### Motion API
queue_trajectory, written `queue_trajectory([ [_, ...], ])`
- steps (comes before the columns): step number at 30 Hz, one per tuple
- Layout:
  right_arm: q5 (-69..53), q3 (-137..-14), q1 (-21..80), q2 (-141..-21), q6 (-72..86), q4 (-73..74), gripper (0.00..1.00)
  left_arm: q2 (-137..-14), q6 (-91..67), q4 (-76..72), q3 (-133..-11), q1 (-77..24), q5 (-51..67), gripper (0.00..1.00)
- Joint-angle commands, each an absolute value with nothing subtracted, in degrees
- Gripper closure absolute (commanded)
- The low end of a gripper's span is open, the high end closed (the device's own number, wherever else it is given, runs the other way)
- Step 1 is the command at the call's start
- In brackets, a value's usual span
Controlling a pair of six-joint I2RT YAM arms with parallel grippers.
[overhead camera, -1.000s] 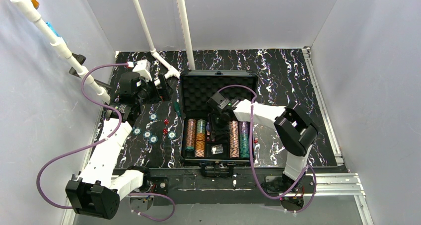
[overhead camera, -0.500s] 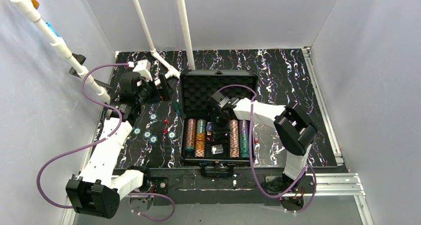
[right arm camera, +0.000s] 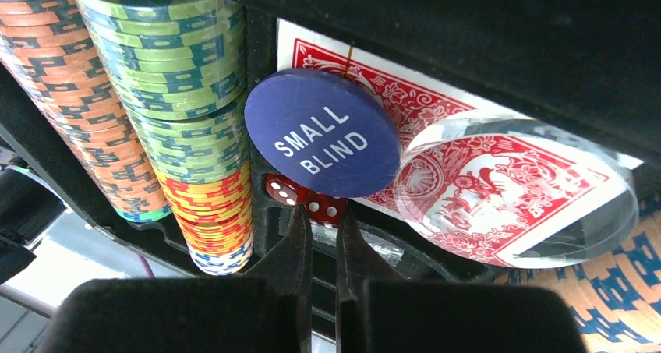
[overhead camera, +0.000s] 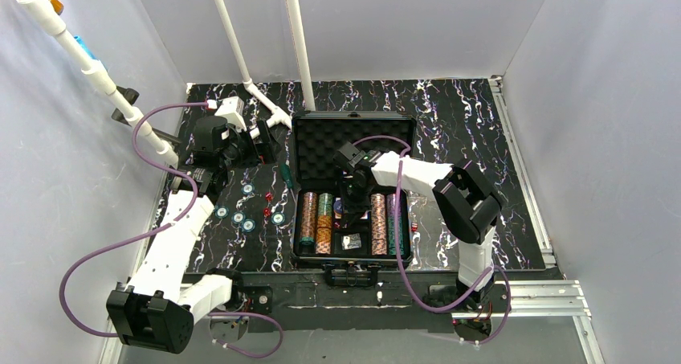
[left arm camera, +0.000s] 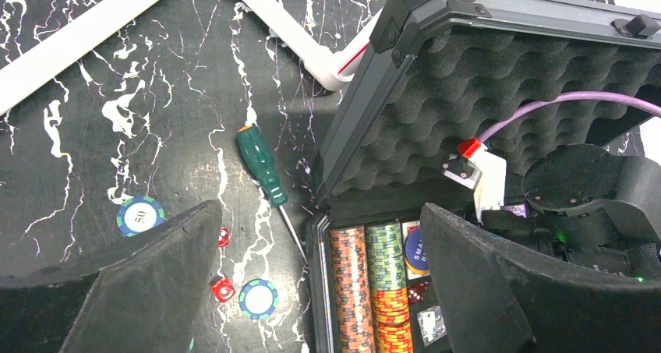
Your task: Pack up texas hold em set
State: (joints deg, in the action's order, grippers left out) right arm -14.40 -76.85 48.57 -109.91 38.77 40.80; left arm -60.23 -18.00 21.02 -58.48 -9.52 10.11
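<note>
Your right claw (right arm camera: 322,217) sits clenched inside the case (overhead camera: 295,219), tips just beside the red dice (right arm camera: 305,199). Your left claw (overhead camera: 258,141) hangs released left of the case, where loose chips (overhead camera: 238,217) lie.

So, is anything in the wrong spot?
Yes. Several striped chips and red dice lie loose on the table left of the open case, not packed. A green-handled screwdriver beside the case isn't a poker piece.
</note>
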Motion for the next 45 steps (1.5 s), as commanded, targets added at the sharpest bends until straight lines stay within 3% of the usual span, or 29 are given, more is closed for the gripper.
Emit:
queue_trajectory([
  [1,-15.9,-77.9,47.8,-112.4,39.2,40.7,0.99,-59.4,-17.7,21.4,-58.8,-9.8,10.8,0.0],
  [4,-14.6,-77.3,47.8,-112.3,39.5,39.5,0.98,-59.4,-17.8,21.4,-58.8,-9.8,11.0,0.01],
  [9,-14.4,-75.4,47.9,-109.4,39.5,36.4,0.76,-59.4,-17.8,21.4,-58.8,-9.8,10.9,0.01],
  [15,-13.5,-73.7,47.9,-104.3,39.3,35.9,0.61,-59.5,-17.8,21.4,-58.8,-9.8,11.0,0.0],
  [24,-12.4,-71.7,48.2,-102.2,38.7,35.0,0.6,-59.7,-17.8,21.4,-58.8,-9.8,11.1,0.01],
  [29,7.5,-67.9,52.3,-89.7,35.1,38.5,0.59,-59.7,-17.8,21.3,-58.7,-9.8,10.8,0.0],
  [32,19.5,-58.3,51.9,-74.2,36.9,38.3,0.53,-59.8,-17.9,21.3,-58.9,-9.8,11.5,0.01],
  [37,21.2,-43.1,40.8,-53.7,41.2,37.0,0.43,-59.4,-18.2,21.0,-58.7,-9.8,11.9,0.01],
  [39,14.6,-38.1,32.6,-49.2,41.2,35.5,0.31,-59.5,-18.2,20.9,-58.7,-9.8,11.9,0.01],
  [41,10.0,-36.2,24.4,-48.9,41.2,36.2,0.27,-59.8,-18.4,20.9,-58.7,-9.8,12.0,0.01],
  [45,-2.5,-36.8,14.7,-56.9,43.2,37.4,0.31,-60.4,-18.4,20.9,-58.7,-9.9,11.9,0.01],
])
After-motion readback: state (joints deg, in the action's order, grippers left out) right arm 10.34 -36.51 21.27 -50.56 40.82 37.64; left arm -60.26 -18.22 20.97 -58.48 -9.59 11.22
